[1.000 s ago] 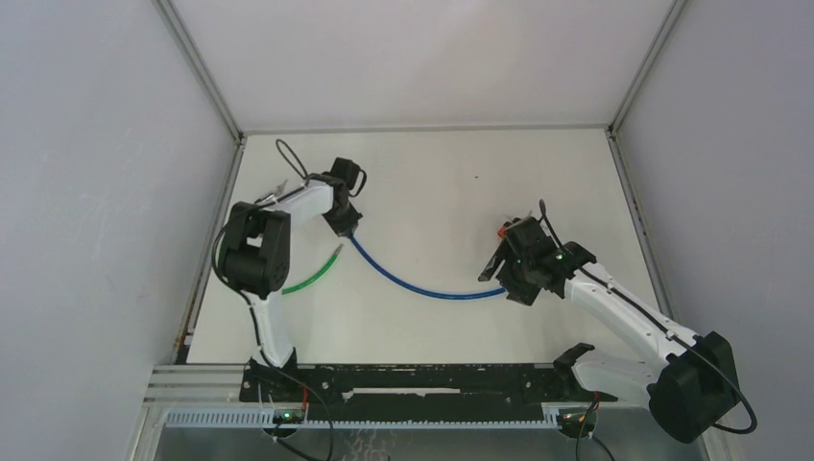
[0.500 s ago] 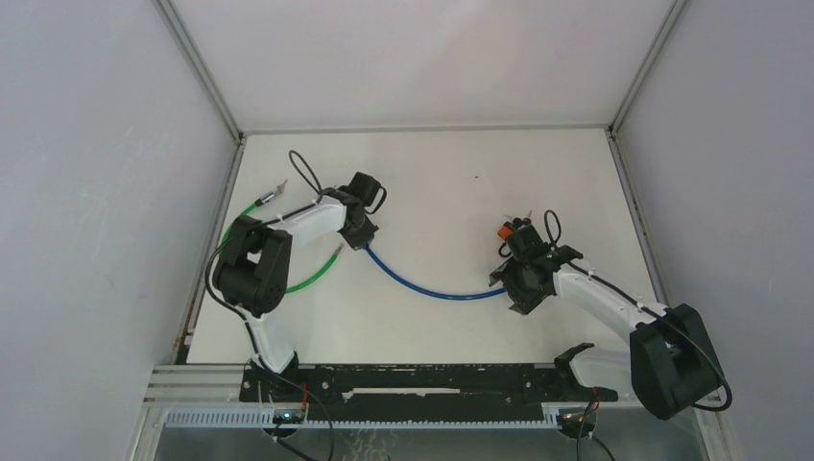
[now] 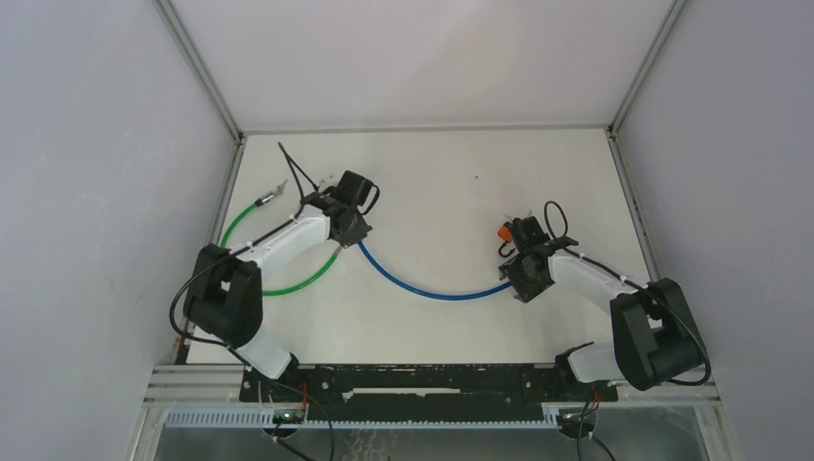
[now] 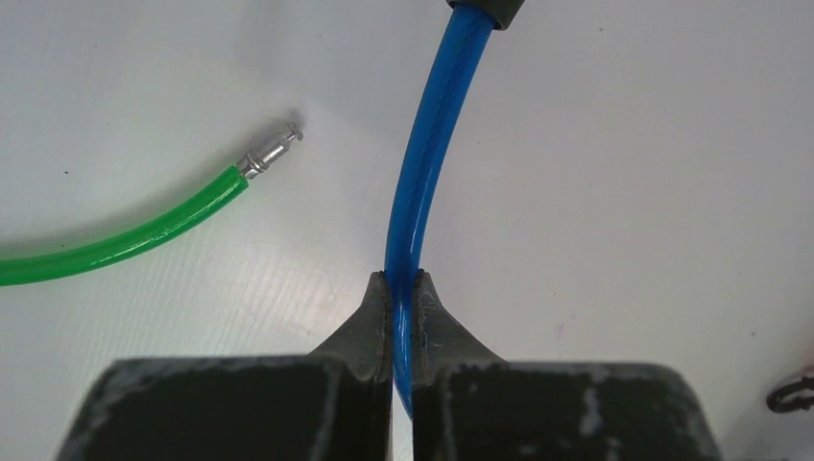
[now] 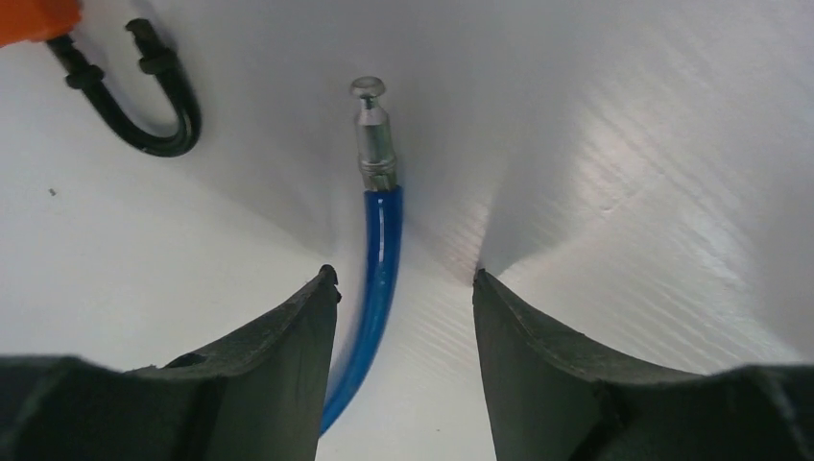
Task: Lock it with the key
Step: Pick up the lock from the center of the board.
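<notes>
- The orange lock (image 3: 503,231) lies on the white surface (image 3: 432,173), right of centre, just beyond the right arm's wrist
- Its black shackle (image 5: 144,142) lies near the metal end pin (image 5: 372,134) of the blue cable (image 3: 432,291), apart from it
- The blue cable curves across the surface between the two arms
- The right tool (image 5: 403,279) stands open, jaws either side of the cable just behind the pin
- The left tool (image 4: 403,283) is clamped tight on the cable's other stretch
- A green cable (image 4: 144,235) lies to the left, its metal tip (image 4: 271,152) near the blue cable but not touching
</notes>
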`<state>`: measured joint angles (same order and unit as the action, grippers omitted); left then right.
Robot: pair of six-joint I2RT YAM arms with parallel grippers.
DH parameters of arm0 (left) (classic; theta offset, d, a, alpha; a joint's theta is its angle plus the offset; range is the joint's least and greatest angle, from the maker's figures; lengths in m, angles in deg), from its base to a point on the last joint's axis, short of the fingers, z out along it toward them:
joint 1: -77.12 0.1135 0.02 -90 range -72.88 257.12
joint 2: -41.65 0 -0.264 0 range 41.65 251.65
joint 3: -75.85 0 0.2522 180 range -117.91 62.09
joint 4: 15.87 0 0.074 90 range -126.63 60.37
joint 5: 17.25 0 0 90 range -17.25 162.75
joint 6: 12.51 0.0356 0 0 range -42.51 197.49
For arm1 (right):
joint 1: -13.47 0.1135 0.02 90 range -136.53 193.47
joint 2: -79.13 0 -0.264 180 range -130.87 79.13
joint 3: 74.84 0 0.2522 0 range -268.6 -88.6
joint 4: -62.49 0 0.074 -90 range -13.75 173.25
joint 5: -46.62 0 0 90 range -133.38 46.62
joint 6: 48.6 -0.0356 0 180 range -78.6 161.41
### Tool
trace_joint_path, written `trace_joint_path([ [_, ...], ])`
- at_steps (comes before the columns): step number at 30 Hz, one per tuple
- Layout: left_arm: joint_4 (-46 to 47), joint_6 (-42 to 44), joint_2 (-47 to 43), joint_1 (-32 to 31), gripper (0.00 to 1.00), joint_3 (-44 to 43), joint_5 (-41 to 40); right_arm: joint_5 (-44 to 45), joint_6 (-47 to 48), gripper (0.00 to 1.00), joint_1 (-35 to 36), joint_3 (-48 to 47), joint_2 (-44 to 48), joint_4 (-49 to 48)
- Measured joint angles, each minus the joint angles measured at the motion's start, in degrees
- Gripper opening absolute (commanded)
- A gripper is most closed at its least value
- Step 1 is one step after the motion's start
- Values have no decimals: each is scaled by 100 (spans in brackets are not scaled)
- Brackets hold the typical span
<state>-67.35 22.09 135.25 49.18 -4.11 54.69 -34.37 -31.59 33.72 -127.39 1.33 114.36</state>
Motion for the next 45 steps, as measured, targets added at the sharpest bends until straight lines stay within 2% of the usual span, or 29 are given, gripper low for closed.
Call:
trace_joint_path([
  [14, 61, 1143, -1355, -597, 0, 179, 673, -772, -105, 63, 334, -37, -186, -564],
  [21, 319, 1255, -1993, -595, 0, 354, 776, -1222, -219, 74, 732, -31, -188, -758],
  [32, 1082, 684, -3215, -595, 0, 1425, 278, -1919, -332, 78, 1073, 240, -105, -1508],
  [38, 1270, 302, -3394, -595, 0, 1460, 197, -2164, -673, 78, 1517, 249, -114, -2028],
  [45, 1158, -11, -3458, -595, 0, 1456, 181, -2374, -1119, 77, 1646, 254, -461, -2605],
])
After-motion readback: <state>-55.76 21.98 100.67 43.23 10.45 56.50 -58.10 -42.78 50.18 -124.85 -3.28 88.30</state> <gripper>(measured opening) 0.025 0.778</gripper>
